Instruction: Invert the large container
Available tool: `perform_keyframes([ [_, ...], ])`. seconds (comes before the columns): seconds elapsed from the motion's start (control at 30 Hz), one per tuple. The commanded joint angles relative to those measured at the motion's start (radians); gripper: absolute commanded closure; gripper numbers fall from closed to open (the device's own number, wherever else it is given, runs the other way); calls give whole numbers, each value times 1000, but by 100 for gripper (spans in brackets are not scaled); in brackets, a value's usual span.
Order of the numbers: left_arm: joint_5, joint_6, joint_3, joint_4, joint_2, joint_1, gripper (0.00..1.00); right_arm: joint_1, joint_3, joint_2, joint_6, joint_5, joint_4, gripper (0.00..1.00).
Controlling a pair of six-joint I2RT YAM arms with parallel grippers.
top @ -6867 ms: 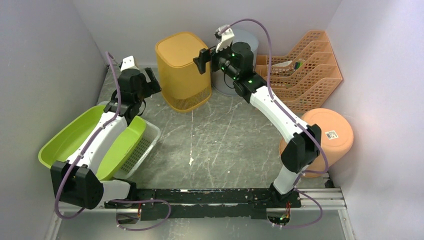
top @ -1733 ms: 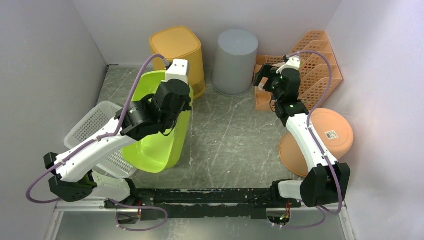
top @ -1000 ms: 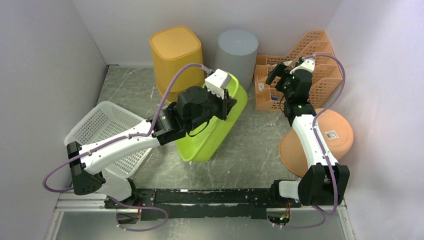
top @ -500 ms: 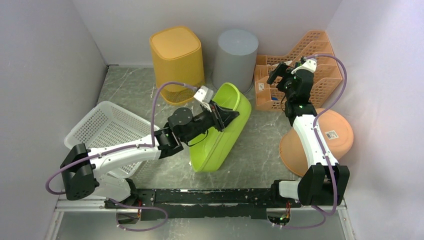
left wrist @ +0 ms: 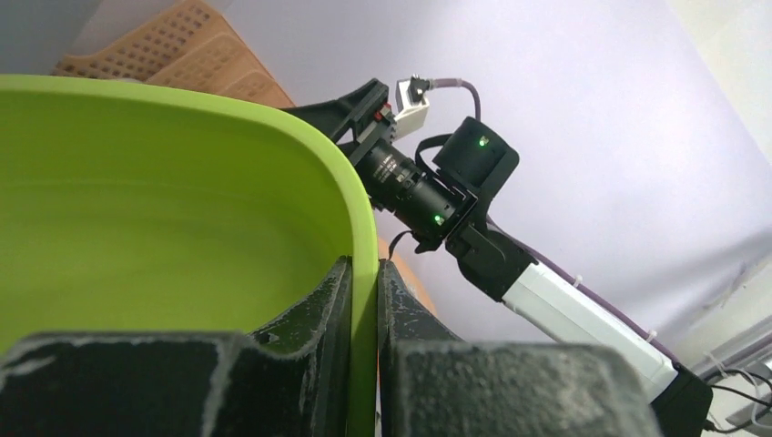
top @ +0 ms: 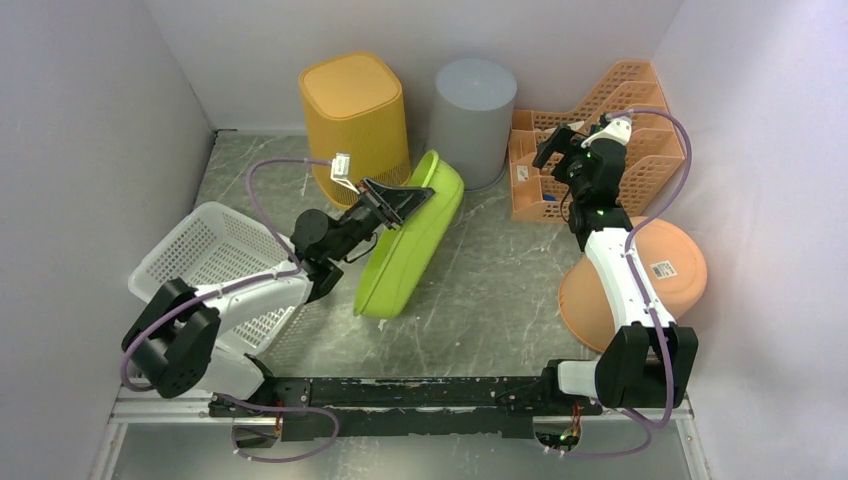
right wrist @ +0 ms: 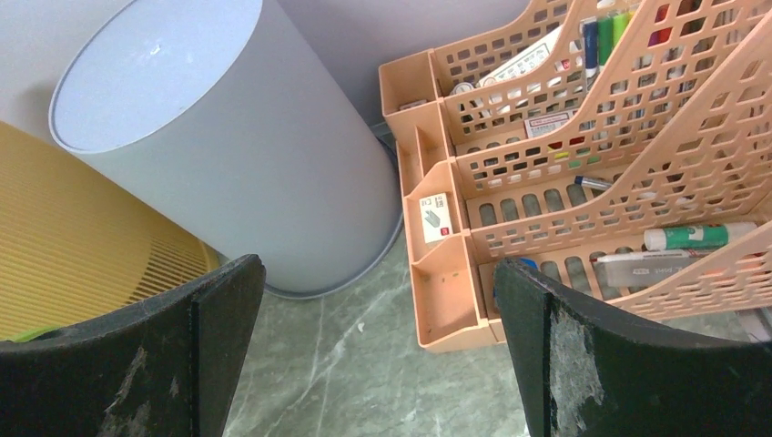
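The large container [top: 410,250] is a lime green tub, standing tilted on its side in the middle of the table with its opening facing left and up. My left gripper [top: 405,197] is shut on its upper rim. In the left wrist view the green wall [left wrist: 137,200] fills the left side, and the rim runs down between the two black fingers of the left gripper [left wrist: 364,300], one inside and one outside. My right gripper [top: 555,148] hangs open and holds nothing, near the back right; in the right wrist view the right gripper [right wrist: 378,337] spans bare table.
An upturned yellow bin [top: 355,115] and an upturned grey bin [top: 472,110] stand at the back. An orange file rack [top: 610,130] holds pens at the back right. A white mesh basket [top: 215,260] lies at the left, an orange tub [top: 650,280] at the right.
My left arm has moved in toward the middle and risen, swinging the green tub with it so the tub leans further on its side. The right arm has moved to the right and lowered.
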State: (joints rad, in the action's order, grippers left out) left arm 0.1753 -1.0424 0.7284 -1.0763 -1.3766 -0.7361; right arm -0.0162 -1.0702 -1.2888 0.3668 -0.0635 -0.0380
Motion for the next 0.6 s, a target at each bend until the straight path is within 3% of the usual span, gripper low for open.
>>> perform_keyframes([
  [0.0,133,-99,117,-93,-52,-15,93,-10,-5,-7,5,1,-25,0],
  [0.13,164,-83,246,-33,-94,-69,94,-13,-16,-11,1,-13,-20,0],
  [0.23,190,-144,297,-84,-132,-101,93,-16,-20,-19,6,-2,-22,0],
  [0.4,185,-314,261,-263,-209,-106,93,-18,-15,-26,8,2,-31,0],
  [0.57,132,-529,171,-557,-373,-102,93,-19,-10,-23,4,-1,-33,0],
])
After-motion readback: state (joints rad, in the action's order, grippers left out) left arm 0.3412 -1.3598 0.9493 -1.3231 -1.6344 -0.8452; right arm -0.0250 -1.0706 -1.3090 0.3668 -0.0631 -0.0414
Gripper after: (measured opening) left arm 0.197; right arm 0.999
